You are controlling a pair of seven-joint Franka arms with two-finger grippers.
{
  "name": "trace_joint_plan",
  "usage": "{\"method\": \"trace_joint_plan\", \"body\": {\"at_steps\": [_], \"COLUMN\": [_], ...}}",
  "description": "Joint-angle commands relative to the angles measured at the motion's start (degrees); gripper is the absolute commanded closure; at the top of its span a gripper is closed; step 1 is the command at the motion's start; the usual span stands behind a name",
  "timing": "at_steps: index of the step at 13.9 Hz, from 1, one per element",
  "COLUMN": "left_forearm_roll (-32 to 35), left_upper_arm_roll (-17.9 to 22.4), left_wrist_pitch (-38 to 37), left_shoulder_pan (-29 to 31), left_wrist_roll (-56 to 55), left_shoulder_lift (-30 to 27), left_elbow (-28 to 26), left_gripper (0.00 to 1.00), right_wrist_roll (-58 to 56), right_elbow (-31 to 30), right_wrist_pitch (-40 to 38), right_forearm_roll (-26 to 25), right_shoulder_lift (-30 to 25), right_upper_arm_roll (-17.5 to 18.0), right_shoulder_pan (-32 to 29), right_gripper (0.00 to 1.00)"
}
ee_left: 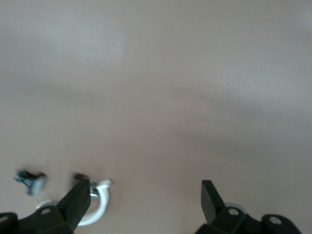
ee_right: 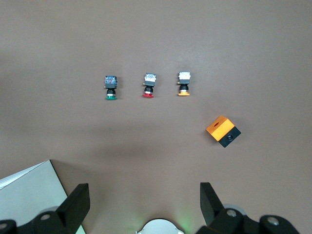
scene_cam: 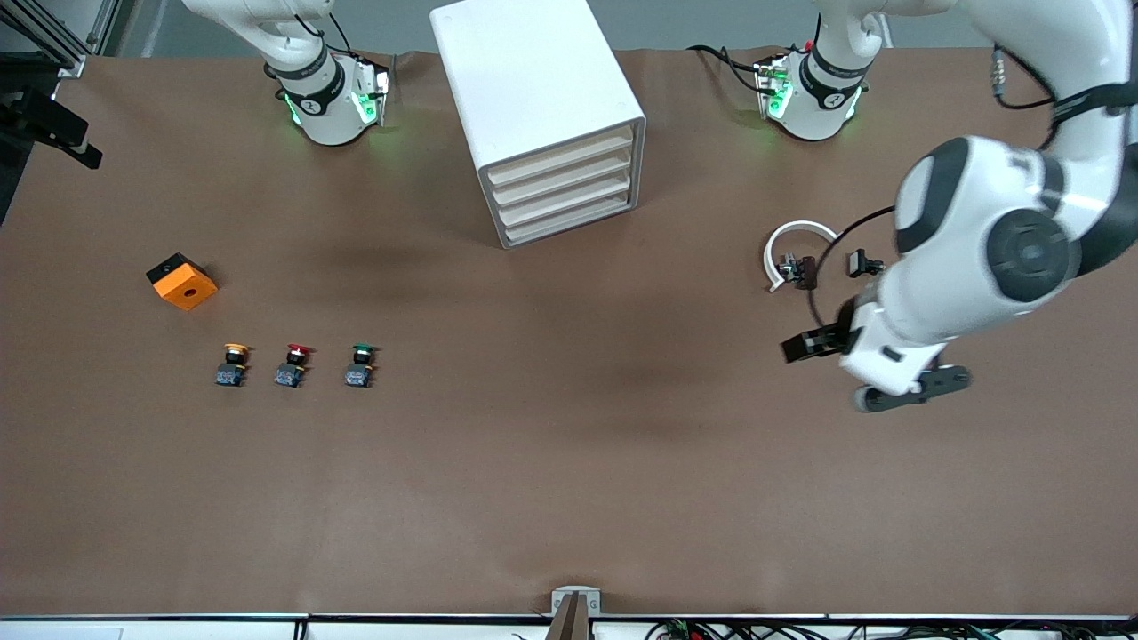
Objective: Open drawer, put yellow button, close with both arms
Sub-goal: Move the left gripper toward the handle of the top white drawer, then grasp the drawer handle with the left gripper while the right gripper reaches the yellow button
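Note:
The white cabinet (scene_cam: 533, 98) stands between the arm bases, and its highest drawer (scene_cam: 562, 158) is shut. The yellow button (scene_cam: 234, 364) stands toward the right arm's end of the table, beside the red-capped and green-capped buttons. It also shows in the right wrist view (ee_right: 184, 83). My left gripper (scene_cam: 813, 345) hangs open and empty over bare table toward the left arm's end; its fingers spread wide in the left wrist view (ee_left: 145, 200). My right gripper (ee_right: 145, 202) is open and empty, high over its own base, and is at the left edge of the front view.
The red button (scene_cam: 292, 364) and the green button (scene_cam: 360, 364) stand beside the yellow one. An orange box (scene_cam: 182, 282) lies farther from the camera than the buttons. A white ring with a small connector (scene_cam: 794, 258) and a small black part (scene_cam: 862, 262) lie near the left gripper.

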Motion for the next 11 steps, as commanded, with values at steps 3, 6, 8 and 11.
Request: {"method": "trace_joint_plan", "body": {"at_steps": [3,6,8,11], "left_forearm_roll": [-1.8,-4.18,-5.67,-12.78], "left_upper_arm_roll": [0.05,0.05,0.05,0.05], "left_wrist_pitch": [1.07,4.06,4.15,3.8], "left_shoulder_pan": [-4.92,-8.43,-11.25,-13.01], "left_wrist_roll": [-11.7,-23.63,-33.64,-52.8], "left_shoulder_lift": [5.4,7.77,9.09,11.9], "left_elbow": [1.62,1.62,1.62,1.44], "left_gripper": [0.0,0.0,0.0,0.0], "right_wrist_roll": [0.97,0.88,0.44,0.18], "right_elbow": [1.22,1.04,1.13,2.71], "right_wrist_pitch": [-1.69,-2.13,-1.17,-0.46], "right_forearm_roll": [0.88,-0.17,-0.09,0.71], "right_shoulder_lift": [0.32,3.73,6.19,11.48], "right_upper_arm_roll": [0.05,0.4,0.32,0.14], "right_shoulder_pan": [-0.9,0.41,0.06,-0.29], "right_gripper": [0.0,0.0,0.0,0.0]}}
